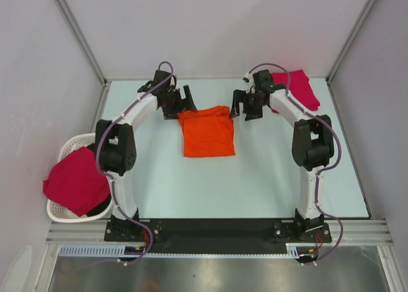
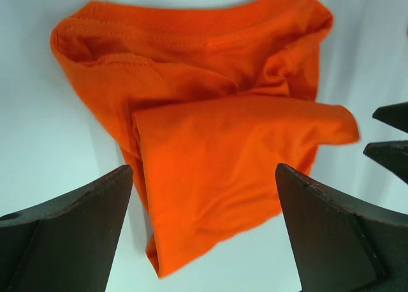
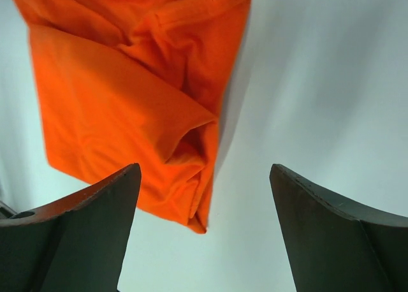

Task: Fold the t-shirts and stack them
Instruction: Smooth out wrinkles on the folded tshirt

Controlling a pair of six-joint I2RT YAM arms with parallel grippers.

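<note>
Pale tabletop: orange t-shirt, white basket

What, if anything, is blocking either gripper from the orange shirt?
Nothing visible. The left gripper and right gripper both hang open right at the far corners of the orange shirt.

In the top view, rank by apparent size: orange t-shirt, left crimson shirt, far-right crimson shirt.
1. Left crimson shirt.
2. Orange t-shirt.
3. Far-right crimson shirt, partly behind the right arm.
</note>
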